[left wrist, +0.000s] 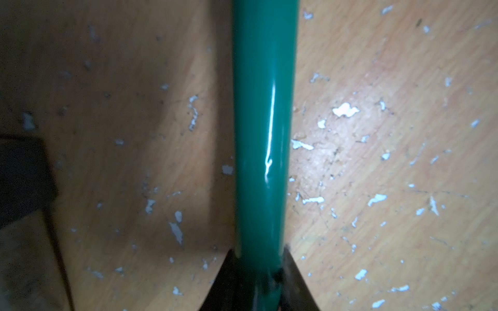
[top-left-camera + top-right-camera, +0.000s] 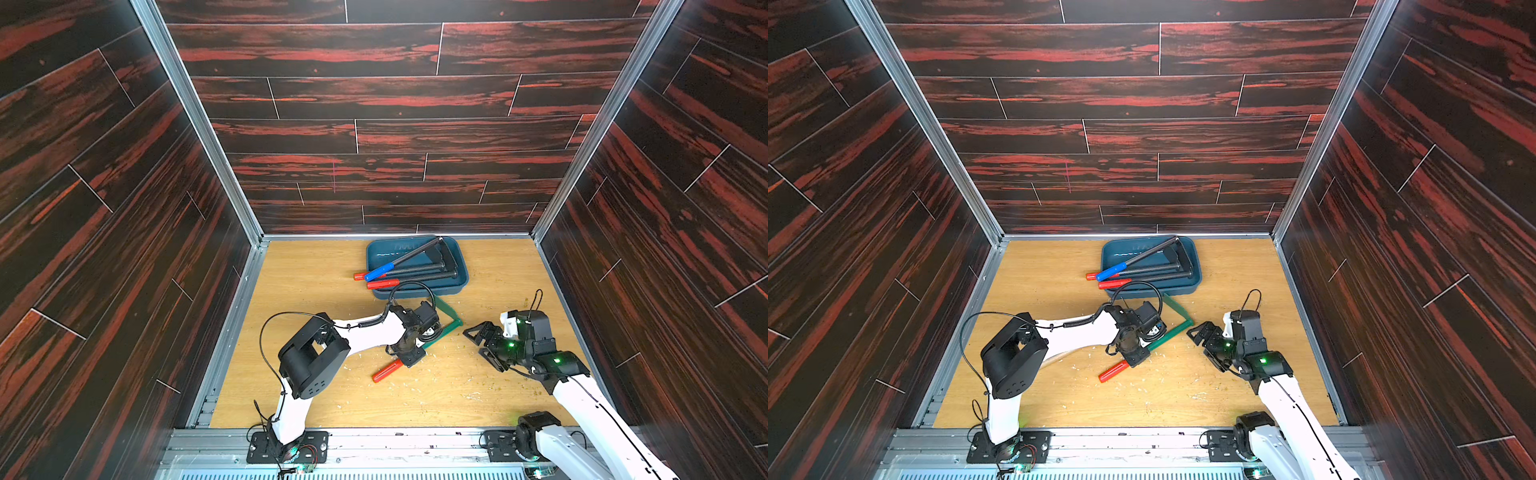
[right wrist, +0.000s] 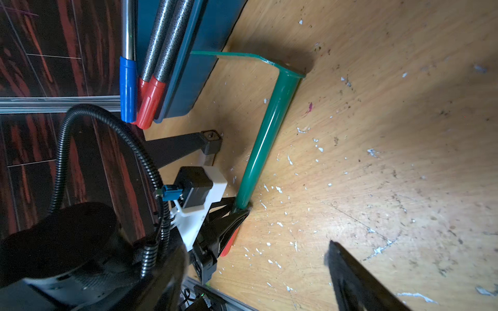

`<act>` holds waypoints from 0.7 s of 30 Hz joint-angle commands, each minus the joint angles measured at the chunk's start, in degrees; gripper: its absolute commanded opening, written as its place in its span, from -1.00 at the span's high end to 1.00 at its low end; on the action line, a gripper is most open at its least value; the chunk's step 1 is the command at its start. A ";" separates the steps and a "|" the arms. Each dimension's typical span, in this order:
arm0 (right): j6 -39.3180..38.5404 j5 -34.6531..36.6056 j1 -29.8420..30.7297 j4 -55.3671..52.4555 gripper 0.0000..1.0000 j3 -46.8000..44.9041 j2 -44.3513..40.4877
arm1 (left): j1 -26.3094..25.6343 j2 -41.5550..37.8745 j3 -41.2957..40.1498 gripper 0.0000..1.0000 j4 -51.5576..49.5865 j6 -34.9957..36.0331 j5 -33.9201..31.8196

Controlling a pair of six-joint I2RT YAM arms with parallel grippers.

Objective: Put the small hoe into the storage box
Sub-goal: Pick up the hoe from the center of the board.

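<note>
1. Left hand (image 2: pixel 410 353) of mine grips the small hoe (image 2: pixel 444 331) at its green shaft.
2. The hoe lies on the tabletop (image 2: pixel 328 291), blade near the storage box (image 2: pixel 451 288).
3. My right hand (image 2: pixel 477 343) is open, empty.

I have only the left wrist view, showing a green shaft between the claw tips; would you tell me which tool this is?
Observer: It is the green hoe; the left claw is shut on its shaft beside the red grip.
Operator: Thank you. Where is the storage box?
Observer: The storage box lies just beyond the hoe's blade, with three other hoes in it, grips overhanging the rim.
Operator: And the right claw?
Observer: The right claw is open near the hoe's head, holding nothing.
</note>
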 commanded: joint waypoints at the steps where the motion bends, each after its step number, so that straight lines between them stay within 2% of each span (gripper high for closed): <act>1: 1.69 -1.43 -0.29 1.57 -0.71 -0.64 0.69 | -0.57 -4.79 3.03 1.00 -2.67 1.84 -1.93; 21: 2.48 -1.45 -0.28 2.56 -0.71 -1.80 0.81 | -2.30 -9.80 9.40 1.00 -7.22 3.05 -5.88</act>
